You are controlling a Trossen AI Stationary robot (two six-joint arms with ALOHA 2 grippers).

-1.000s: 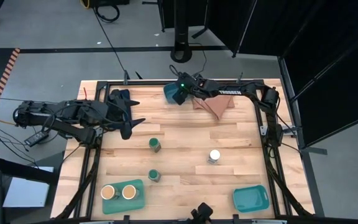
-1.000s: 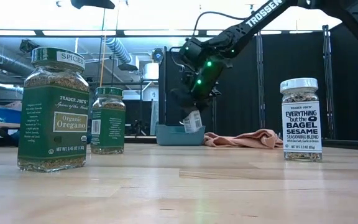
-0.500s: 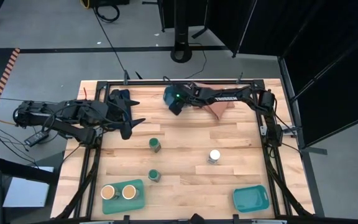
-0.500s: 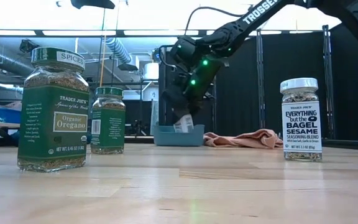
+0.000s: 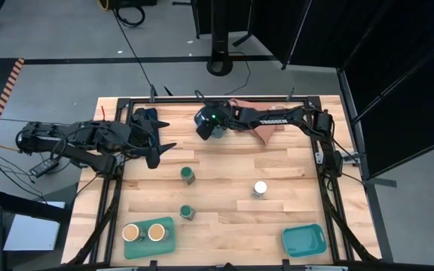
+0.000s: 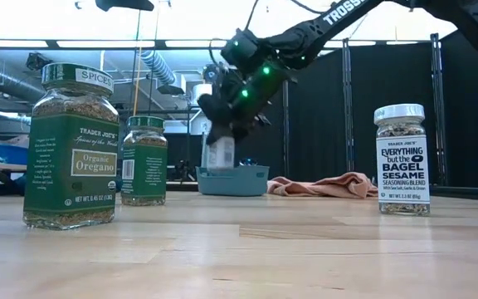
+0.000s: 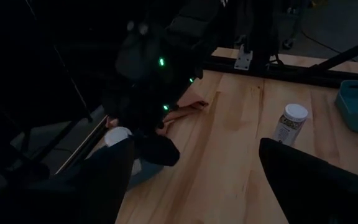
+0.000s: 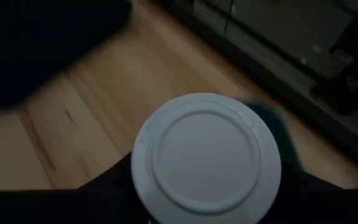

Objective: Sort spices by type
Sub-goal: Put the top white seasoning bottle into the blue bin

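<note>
Now, your grippers:
right gripper [image 6: 220, 143]: clamped on 1 white-lid jar [image 8: 206, 158], teal tray [image 6: 232, 180] just below.
left gripper [image 5: 159, 147]: fingers spread, holding nothing.

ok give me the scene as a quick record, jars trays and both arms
right end effector: closed on a white-lid jar, held in the air over the far teal tray
left end effector: open, empty, waiting at the table's left side
green-lid jars: two loose on the table
other white-lid jar: standing alone, right of centre
tan-lid jars: both in the near-left tray
near-right tray: nothing in it
</note>
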